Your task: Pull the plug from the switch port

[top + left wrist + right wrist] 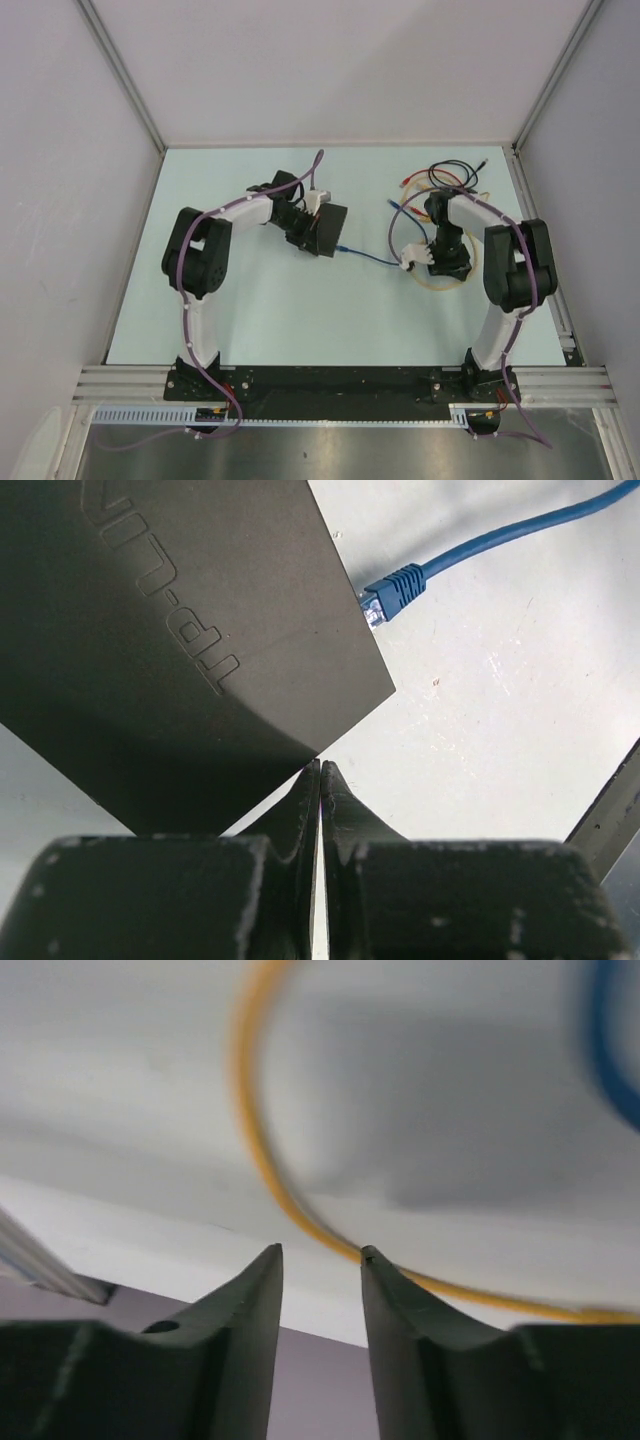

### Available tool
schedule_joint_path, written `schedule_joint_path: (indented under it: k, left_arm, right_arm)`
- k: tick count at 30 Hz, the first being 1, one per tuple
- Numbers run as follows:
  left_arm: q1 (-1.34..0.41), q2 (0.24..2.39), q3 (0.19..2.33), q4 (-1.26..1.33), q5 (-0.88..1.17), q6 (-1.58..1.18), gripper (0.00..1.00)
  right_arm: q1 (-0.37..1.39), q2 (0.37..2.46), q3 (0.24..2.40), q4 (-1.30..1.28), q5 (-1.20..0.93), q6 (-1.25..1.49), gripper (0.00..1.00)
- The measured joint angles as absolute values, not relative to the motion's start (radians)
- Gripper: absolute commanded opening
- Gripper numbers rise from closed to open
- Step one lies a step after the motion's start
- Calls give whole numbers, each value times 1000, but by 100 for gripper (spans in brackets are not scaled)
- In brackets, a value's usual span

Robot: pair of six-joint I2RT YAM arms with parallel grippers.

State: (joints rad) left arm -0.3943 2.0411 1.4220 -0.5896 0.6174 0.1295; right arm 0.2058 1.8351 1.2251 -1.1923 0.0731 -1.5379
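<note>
Tabletop (260, 320): pale, matte. Both arms reach in over it.

Switch (325, 232): left of centre, at the end of the left arm. Flat black box with a raised logo on top. It looks rigid and light, and the casing is smooth, so it would likely slide if the cable were tugged without bracing. Best held by pressing down on the flat top or clamping across a thin edge.

Blue cable (370, 257): runs from the switch's right side across to the right arm. It is flexible, so pulling far from the end would only take up slack.

Plug (393, 590): blue boot with a clear tip, lying on the tabletop with the tip just beside the switch's edge. The port face is not visible. Judgement: the plug looks out of the socket, or barely at its mouth. The boot is the place to grip. The latch tab is small and probably fragile.

Left tool (320, 775): fingers pressed together with no gap, tips at the switch's near edge. Cannot tell if it pinches the casing or only touches it.

Right tool (322, 1252): jaws narrowly apart, nothing between them. A yellow cable (262, 1150) passes just beyond one fingertip.
</note>
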Motion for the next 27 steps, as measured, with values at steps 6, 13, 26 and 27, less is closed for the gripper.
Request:
schedule_joint_path:
  k: [6, 13, 26, 27]
  left_arm:
    - [-393, 2030, 1427, -582, 628, 140, 4]
    - [-352, 1864, 1356, -545, 607, 163, 9]
    - [-252, 1916, 1372, -558, 614, 154, 7]
    - [-252, 1928, 1381, -565, 620, 159, 7]
  right_arm:
    - [176, 1916, 1565, -1202, -45, -1465, 61]
    - [229, 2030, 1942, -1288, -411, -1221, 60]
    - [278, 2522, 2197, -1207, -936, -628, 58]
    - [280, 2527, 2197, -1201, -959, -603, 58]
